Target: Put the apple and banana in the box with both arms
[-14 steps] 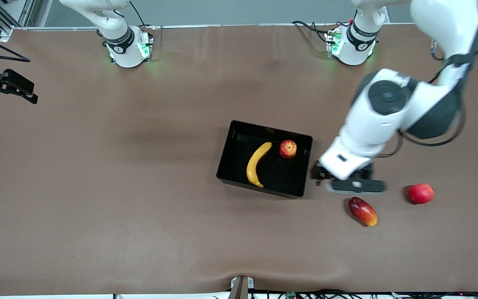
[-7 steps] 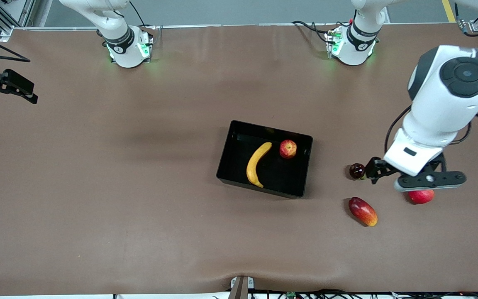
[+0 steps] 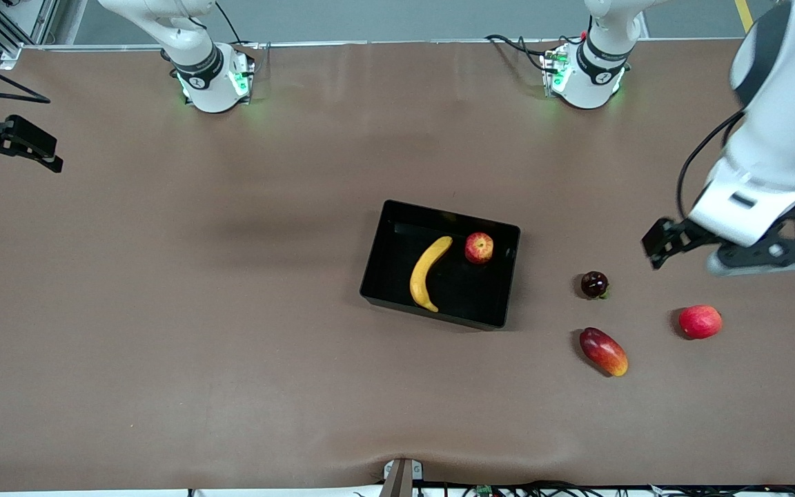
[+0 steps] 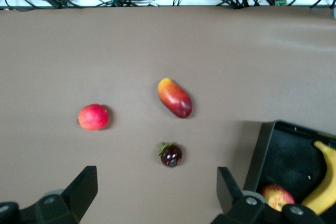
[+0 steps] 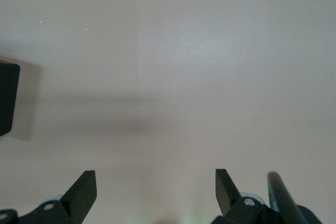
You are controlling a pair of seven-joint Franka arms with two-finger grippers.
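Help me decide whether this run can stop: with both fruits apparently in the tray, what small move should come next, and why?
Probably just let the left gripper finish pulling up and park. The apple and banana both lie in the box. The left gripper is open and empty over bare table; the right gripper waits open at its end.

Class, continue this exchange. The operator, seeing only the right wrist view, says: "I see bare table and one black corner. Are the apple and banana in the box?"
Observer: Yes, the apple and the banana both lie in the box.
Operator: Where are the grippers?
Observer: The left gripper is over bare table toward the left arm's end. The right gripper waits at the right arm's end. Both jaws are open and empty.
Operator: Any fruit outside?
Observer: Three: a mango, a red fruit and a dark fruit.
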